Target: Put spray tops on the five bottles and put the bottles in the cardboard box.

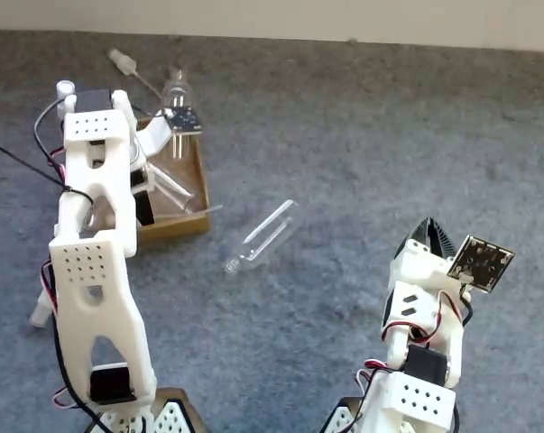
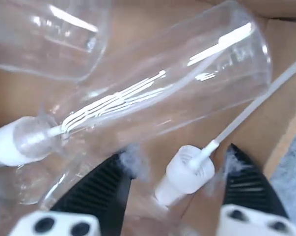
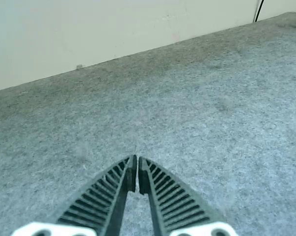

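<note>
My left gripper [image 2: 179,172] is open, down inside the cardboard box [image 1: 177,225]. A loose white spray top [image 2: 184,172] lies between its fingers, its thin dip tube [image 2: 255,105] slanting away over the box floor [image 2: 280,44]. Just beyond lies a clear bottle [image 2: 152,93] with a white spray top [image 2: 5,145] on its neck, and a second clear bottle [image 2: 44,34] lies past that. On the carpet, a capless clear bottle [image 1: 262,236] lies between the arms. My right gripper [image 3: 137,172] is shut and holds nothing, raised over bare carpet at the near right [image 1: 431,236].
Across the box's far end is another clear bottle [image 1: 177,90], and a loose spray top [image 1: 120,61] with its tube lies beside it on the carpet. Grey carpet stretches open across the middle and right. A pale wall [image 3: 113,29] borders the far edge.
</note>
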`<action>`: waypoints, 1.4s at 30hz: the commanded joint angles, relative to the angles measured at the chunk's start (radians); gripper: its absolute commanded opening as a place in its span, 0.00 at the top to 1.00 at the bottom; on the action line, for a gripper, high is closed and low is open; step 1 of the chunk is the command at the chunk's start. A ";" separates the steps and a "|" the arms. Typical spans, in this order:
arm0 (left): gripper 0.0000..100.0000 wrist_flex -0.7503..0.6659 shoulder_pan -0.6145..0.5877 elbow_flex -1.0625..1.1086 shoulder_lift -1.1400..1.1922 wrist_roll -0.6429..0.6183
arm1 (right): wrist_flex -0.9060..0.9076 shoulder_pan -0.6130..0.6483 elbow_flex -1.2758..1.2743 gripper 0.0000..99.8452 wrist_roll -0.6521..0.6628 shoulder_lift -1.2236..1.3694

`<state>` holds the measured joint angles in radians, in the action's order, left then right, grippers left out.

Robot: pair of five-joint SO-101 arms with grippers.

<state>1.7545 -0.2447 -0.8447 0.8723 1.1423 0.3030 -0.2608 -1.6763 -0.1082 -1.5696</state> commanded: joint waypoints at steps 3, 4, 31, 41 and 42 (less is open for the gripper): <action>0.73 0.012 -0.013 -0.038 -0.019 0.012 | 0.002 0.008 -0.120 0.99 -0.003 -0.005; 0.73 0.012 -0.013 -0.038 -0.019 0.014 | 0.002 0.008 -0.120 0.99 -0.003 -0.005; 0.94 0.020 -0.016 -0.031 -0.081 0.064 | 0.002 0.008 -0.120 0.99 -0.003 -0.005; 0.95 0.020 0.001 -0.030 -0.145 -0.018 | 0.002 0.008 -0.120 0.99 -0.003 -0.005; 0.95 0.020 0.001 -0.030 -0.147 -0.018 | 0.002 0.008 -0.120 0.99 -0.003 -0.005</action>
<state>1.7637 -0.2647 -0.8447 0.8032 1.1393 0.3030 -0.2608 -1.6763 -0.1082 -1.5696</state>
